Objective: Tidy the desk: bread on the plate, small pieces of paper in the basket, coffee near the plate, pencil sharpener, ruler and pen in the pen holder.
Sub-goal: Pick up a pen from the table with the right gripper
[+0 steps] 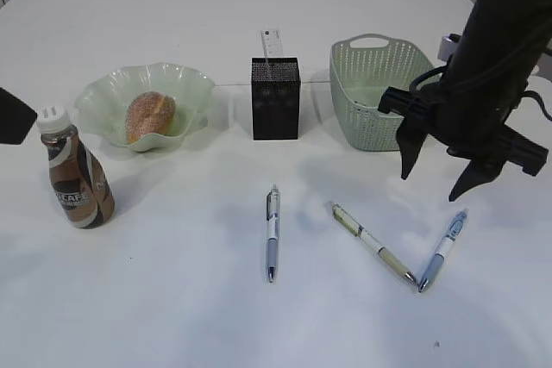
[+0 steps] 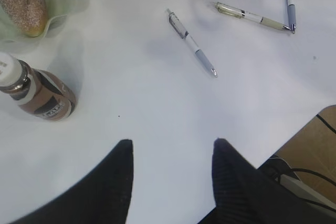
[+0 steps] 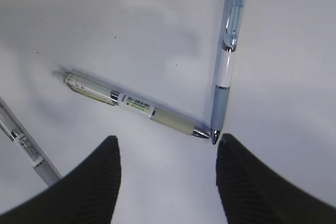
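White surface carries: plate back left, coffee front of it, pen holder centre, basket right. Three pens in front: grey-grip pen, green pen, blue pen; the last two's tips seem to touch.

right arm: black, bulky | right claw: black tapered ribbed fingers | black cables
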